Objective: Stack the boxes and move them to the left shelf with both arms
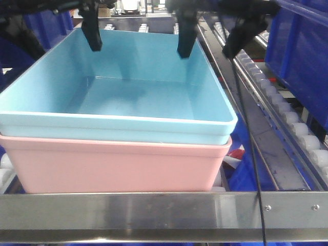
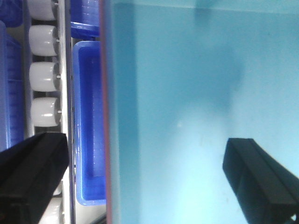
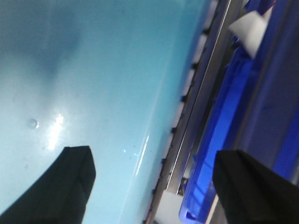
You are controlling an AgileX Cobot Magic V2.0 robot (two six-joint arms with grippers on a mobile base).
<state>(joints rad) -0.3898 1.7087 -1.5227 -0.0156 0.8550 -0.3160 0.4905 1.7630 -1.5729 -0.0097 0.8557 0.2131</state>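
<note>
The light blue box [image 1: 128, 97] sits nested inside the pink box [image 1: 118, 166], and the stack rests on the shelf behind its steel front rail [image 1: 164, 210]. My left gripper [image 1: 59, 43] is open astride the stack's far left wall, one finger inside the blue box and one outside. In the left wrist view the left gripper [image 2: 145, 177] spans the blue box [image 2: 196, 93] wall and a thin pink box [image 2: 106, 93] edge without touching. My right gripper [image 1: 207, 51] is open astride the right wall. In the right wrist view the right gripper [image 3: 156, 186] has a finger over the blue box [image 3: 103, 70] floor.
White rollers [image 1: 287, 118] on dark tracks run along the right lane, with a dark blue crate [image 1: 302, 51] at the far right. A black cable [image 1: 251, 143] hangs down the right side. More rollers [image 2: 44, 77] and a dark blue crate [image 2: 88, 121] lie left of the stack.
</note>
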